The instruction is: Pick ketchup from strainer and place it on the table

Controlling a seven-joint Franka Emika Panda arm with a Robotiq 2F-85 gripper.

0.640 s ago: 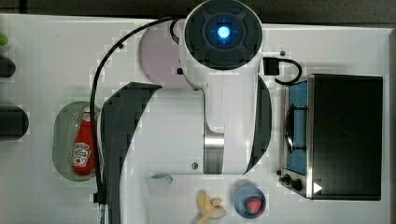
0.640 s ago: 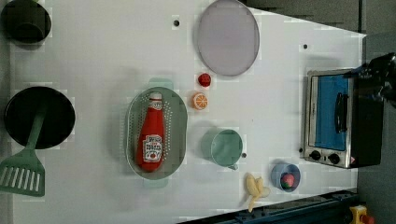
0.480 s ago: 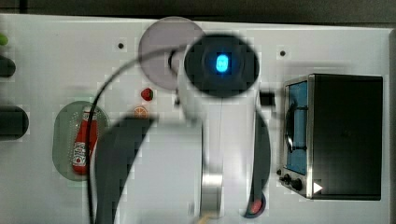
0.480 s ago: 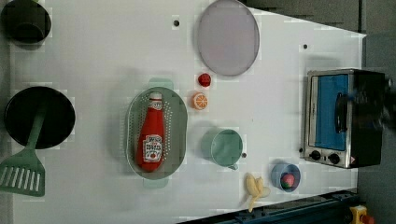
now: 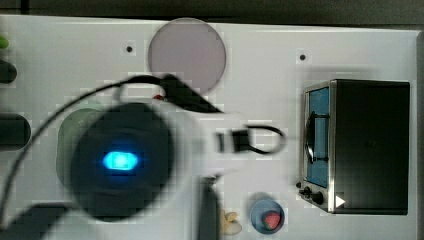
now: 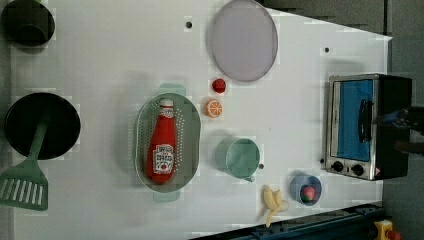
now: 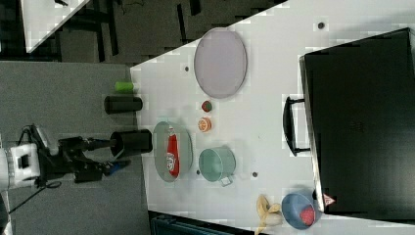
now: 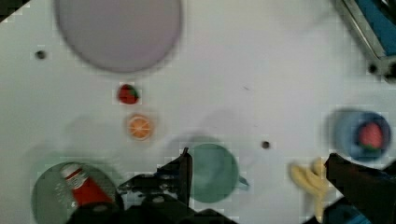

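Note:
The ketchup, a red bottle with a white cap and label, lies lengthwise in the pale green strainer on the white table. In the right view the ketchup also rests in the strainer. My gripper hangs open high above the table with nothing between its fingers. The wrist view has the ketchup and strainer off to one side of the fingers. My arm covers most of the strainer in the top view.
A teal cup stands next to the strainer, with a strawberry and an orange slice nearby. Also here are a grey-lilac plate, a toaster oven, a blue bowl, a banana, a black pan and a spatula.
In the top view my arm has swung toward the top view's left and now covers the strainer. The ketchup and strainer have not moved.

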